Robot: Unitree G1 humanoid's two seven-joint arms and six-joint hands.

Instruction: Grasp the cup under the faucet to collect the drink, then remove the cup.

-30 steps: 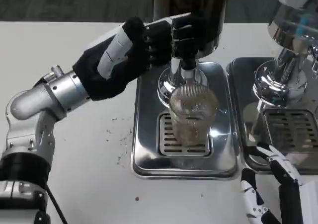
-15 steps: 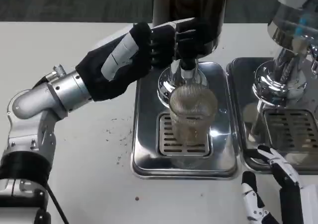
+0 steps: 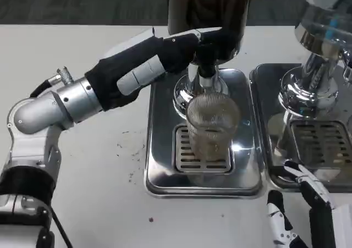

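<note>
Both hands differ little: left hand [image 3: 165, 55] has reached further onto the faucet [image 3: 204, 66], grip unclear; right hand [image 3: 300, 204] stays open.

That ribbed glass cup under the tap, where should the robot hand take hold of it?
Probably around the ribbed side wall of the cup, at mid-height, coming from the right: it stands upright on the drip tray, the faucet blocks the top, and the right robot hand waits free nearby, while the left robot hand is up at the tap.

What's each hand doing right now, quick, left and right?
Left hand: at the faucet lever above the cup; grip cannot be told.
Right hand: open, holding nothing, low by the table edge.
</note>
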